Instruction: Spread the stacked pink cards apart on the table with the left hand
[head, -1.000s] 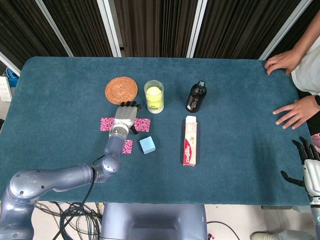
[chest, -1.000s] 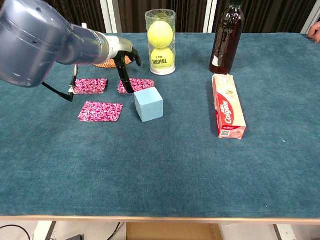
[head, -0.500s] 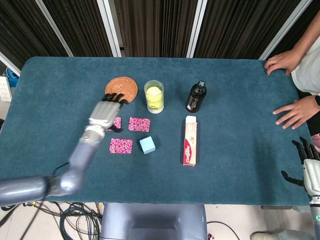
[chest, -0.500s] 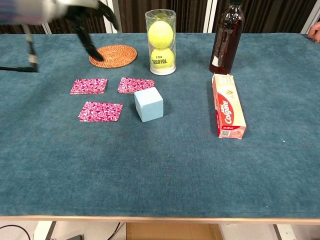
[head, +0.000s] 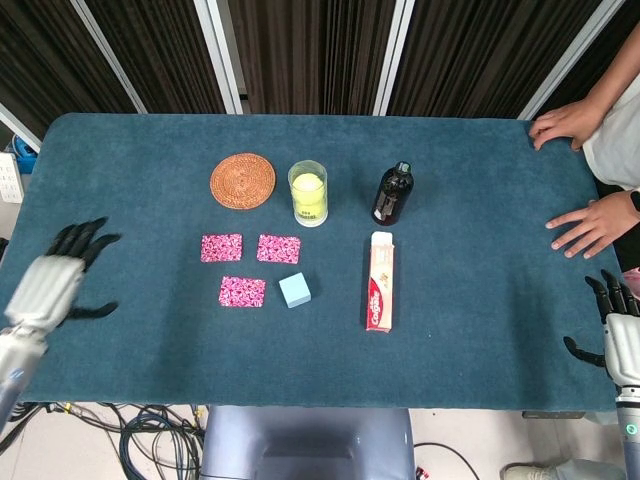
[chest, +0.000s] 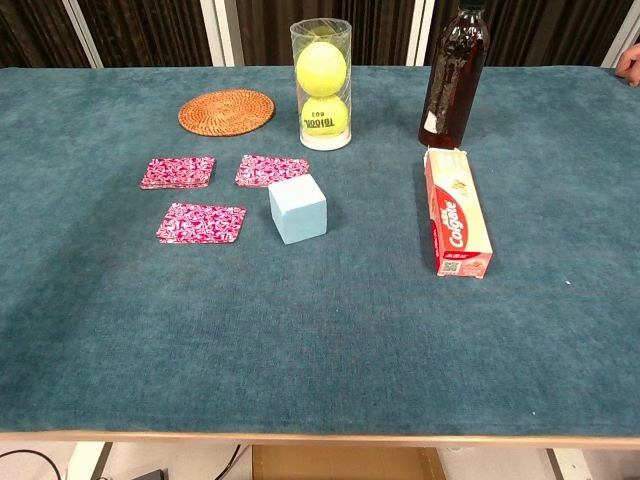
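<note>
Three pink patterned cards lie flat and apart on the blue table: one at the upper left (head: 221, 247) (chest: 178, 172), one to its right (head: 278, 248) (chest: 271, 170), one in front (head: 242, 291) (chest: 201, 222). My left hand (head: 52, 283) hovers at the table's left edge, far from the cards, fingers spread and holding nothing; it looks blurred. At the lower right corner of the head view my right hand (head: 617, 335) stays off the table, its fingers apart and empty. Neither hand shows in the chest view.
A light blue cube (head: 294, 289) (chest: 297, 208) sits just right of the cards. Behind them are a woven coaster (head: 242, 180), a tube of tennis balls (head: 308, 193) and a dark bottle (head: 392, 193). A toothpaste box (head: 381, 281) lies mid-table. A person's hands (head: 583, 220) rest at the far right.
My left hand lifted off the cards and swung back left to the table's edge, leaving the chest view. The three cards stay apart. The right hand barely moved.
</note>
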